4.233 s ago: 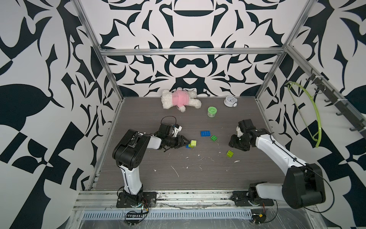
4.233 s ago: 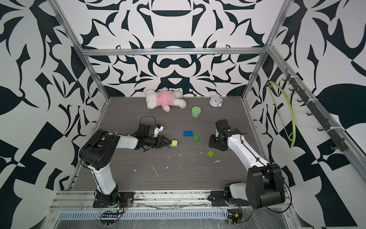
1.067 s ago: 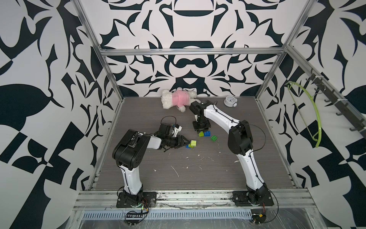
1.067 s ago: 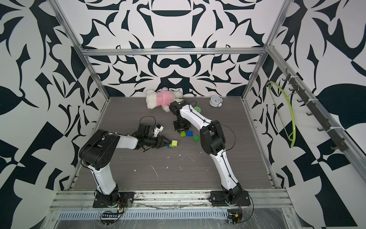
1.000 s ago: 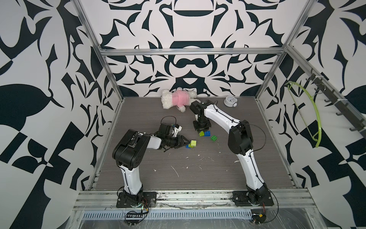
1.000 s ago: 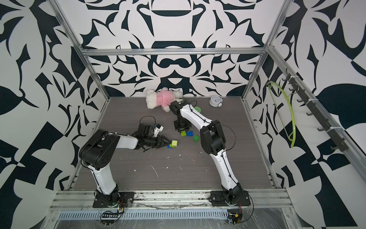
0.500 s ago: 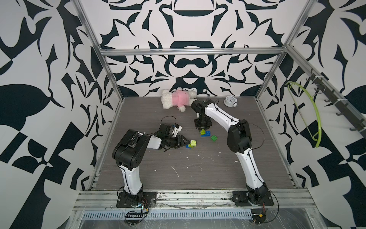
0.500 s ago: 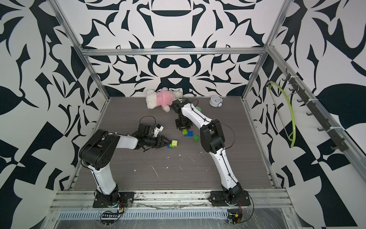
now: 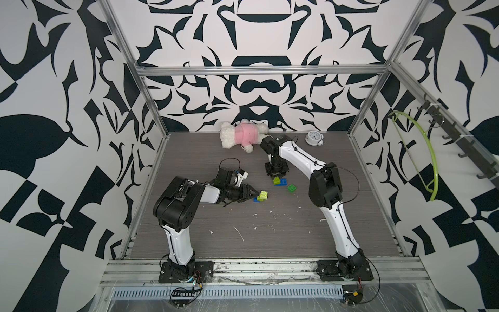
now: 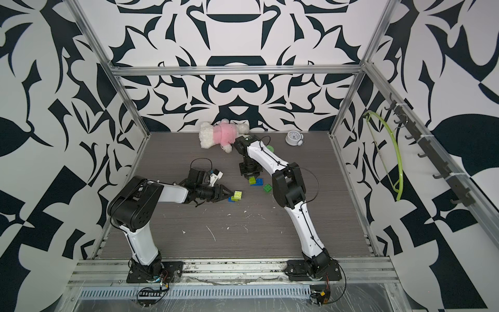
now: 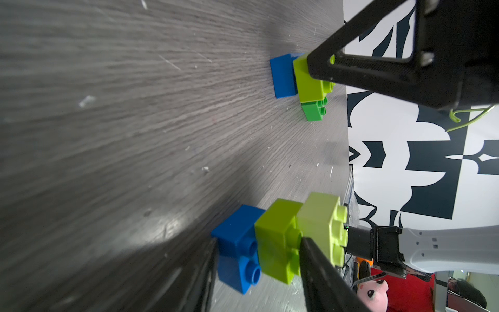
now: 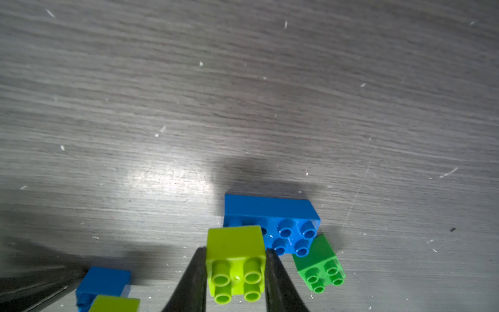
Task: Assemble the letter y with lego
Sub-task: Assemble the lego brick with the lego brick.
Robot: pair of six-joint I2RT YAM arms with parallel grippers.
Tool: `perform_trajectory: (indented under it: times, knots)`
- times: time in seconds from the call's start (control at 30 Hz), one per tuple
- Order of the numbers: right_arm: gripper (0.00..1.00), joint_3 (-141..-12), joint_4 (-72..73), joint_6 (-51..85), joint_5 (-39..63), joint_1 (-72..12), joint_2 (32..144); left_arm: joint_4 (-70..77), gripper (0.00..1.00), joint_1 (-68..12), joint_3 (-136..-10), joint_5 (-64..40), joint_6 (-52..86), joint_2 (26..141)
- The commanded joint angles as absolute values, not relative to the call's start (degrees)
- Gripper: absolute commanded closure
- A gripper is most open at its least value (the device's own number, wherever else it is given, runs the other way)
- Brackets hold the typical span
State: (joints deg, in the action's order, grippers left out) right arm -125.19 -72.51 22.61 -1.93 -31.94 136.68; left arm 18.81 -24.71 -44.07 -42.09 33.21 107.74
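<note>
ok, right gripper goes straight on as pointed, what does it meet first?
Probably the wide blue studded plastic brick: the lime green brick in the right gripper hangs over its end.

**Bold Patterned Walls Are Boxing In Your Work Floor**

You are looking into a booth where black-and-white patterned walls (image 9: 256, 40) are rising on three sides. A silver metal frame (image 9: 259, 70) is bracing the corners. The grey wood-grain floor (image 9: 283, 243) is showing white scuffs, and a hook rail (image 9: 459, 136) is running along the right wall.
</note>
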Motion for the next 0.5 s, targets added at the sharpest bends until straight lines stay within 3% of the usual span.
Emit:
perform_trajectory:
  times: [0.0, 0.47]
  knots:
    - [0.84, -123.96, -70.31, 24.14, -1.37, -31.9, 137.18, 0.88, 0.46, -23.78, -39.39, -28.33, 32.83, 114.08]
    - [0.87, -121.02, -66.72, 26.99, -4.48, -33.4, 136.17, 0.88, 0.46, -23.55, -39.49, -28.4, 32.87, 114.1]
